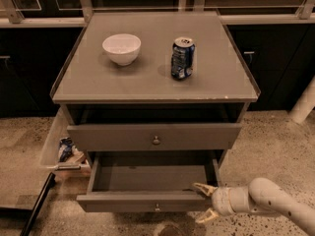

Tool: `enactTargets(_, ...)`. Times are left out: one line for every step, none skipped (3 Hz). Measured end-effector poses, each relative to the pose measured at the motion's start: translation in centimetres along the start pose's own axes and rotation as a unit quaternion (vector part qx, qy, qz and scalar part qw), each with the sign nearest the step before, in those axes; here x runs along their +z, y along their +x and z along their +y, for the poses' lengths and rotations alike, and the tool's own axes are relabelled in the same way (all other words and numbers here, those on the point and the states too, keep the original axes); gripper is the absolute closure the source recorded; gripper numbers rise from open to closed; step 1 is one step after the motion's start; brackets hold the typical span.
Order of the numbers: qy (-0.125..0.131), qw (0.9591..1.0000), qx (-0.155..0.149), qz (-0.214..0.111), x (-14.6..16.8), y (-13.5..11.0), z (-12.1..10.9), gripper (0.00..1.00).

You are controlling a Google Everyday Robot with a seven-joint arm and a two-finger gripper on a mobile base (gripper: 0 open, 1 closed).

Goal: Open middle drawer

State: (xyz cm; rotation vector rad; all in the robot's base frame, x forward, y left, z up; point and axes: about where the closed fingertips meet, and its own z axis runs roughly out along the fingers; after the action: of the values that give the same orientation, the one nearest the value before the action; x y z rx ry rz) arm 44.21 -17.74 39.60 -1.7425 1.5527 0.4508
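1. The middle drawer (128,201) stands pulled well out beneath the counter (98,80), with its inside exposed.
2. The tool (199,203) sits at the drawer front's right end, fingers spread and unclamped, probably hooked there for dragging.

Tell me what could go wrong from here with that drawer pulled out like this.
The open gripper sits at the right end of the middle drawer, away from its knob, so pulling from there may skew and jam it. The drawer is already far out, and more pull could drag it off its runners. A jolt might topple the can on top.
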Motion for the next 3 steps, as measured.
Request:
enactTargets(-0.005,1.0,-0.003,-0.002,-0.6,-0.2,1.2,0.57)
enactTargets(-0.009,0.9999,-0.007,-0.002,-1.1,-0.5,1.9,0.81)
enactTargets(-0.009,0.9999,-0.009,-0.003,-1.3,-0.5,2.2,1.0)
